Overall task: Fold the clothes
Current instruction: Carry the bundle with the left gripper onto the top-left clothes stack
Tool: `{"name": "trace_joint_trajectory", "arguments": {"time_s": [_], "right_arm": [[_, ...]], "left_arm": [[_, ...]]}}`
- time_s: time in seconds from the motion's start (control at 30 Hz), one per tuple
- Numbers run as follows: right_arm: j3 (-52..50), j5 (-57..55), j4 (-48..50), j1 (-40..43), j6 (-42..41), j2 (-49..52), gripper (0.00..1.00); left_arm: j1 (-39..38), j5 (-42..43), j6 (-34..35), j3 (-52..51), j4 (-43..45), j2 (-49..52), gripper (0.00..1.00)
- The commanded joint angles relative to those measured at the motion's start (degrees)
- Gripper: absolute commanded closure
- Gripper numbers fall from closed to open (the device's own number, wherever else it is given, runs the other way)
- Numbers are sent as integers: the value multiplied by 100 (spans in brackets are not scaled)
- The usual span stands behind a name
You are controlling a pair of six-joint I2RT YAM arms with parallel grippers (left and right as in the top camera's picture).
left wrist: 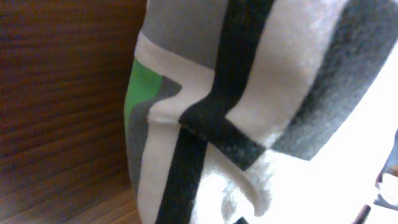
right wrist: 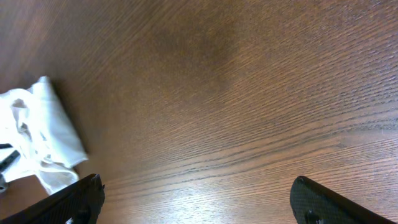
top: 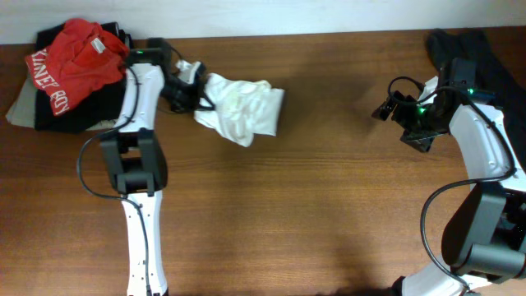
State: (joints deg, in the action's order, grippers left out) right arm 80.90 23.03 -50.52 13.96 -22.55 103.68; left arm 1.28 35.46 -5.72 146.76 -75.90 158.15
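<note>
The white T-shirt [top: 244, 108] is lying crumpled on the table [top: 329, 205], left of the middle and near the far edge. Its green, grey and black graphic [left wrist: 205, 124] is filling the left wrist view. The left hand [top: 191, 97] is clamping the shirt's left edge. The right hand [top: 385, 108] is hovering well apart to the right, its fingers spread wide over bare wood. A red shirt [top: 74, 53] is sitting on a dark garment [top: 62, 119] at the far left corner.

The brown, wood-grained tabletop [top: 312, 205] carries a crumpled white T-shirt [top: 242, 107], left of centre and toward the far edge. In the far left corner sits a heap: a pale cloth [top: 18, 108] lowest, with a dark garment [top: 62, 122] over it (a red shirt [top: 74, 53] on top). A black garment [top: 493, 49] lies in the far right corner.
</note>
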Motion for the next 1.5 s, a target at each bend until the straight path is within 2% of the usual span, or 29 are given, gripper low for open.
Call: {"name": "trace_joint_trajectory", "arguments": {"time_s": [0.0,0.17,0.6,0.73,0.8,1.07,1.47], "right_arm": [[103,-35,0,17,-42,-24,1],[103,-35,0,17,-42,-24,1],[103,-35,0,17,-42,-24,1],[103,-35,0,17,-42,-24,1],[103,-35,0,17,-42,-24,1],[103,-35,0,17,-42,-24,1],[103,-35,0,17,-42,-24,1]], "left_arm": [[481,-1912,50,656,-225,319,99],[850,-2485,52,1729,-452,319,99],[1436,-2273,264,3316,-396,319,99],[1443,-2253,369,3311,-170,181,99],[1443,-1974,415,3311,44,70,99],[1635,-2133,1119,3311,636,-376,99],[2208,-1980,1703,3311,935,-632,99]]}}
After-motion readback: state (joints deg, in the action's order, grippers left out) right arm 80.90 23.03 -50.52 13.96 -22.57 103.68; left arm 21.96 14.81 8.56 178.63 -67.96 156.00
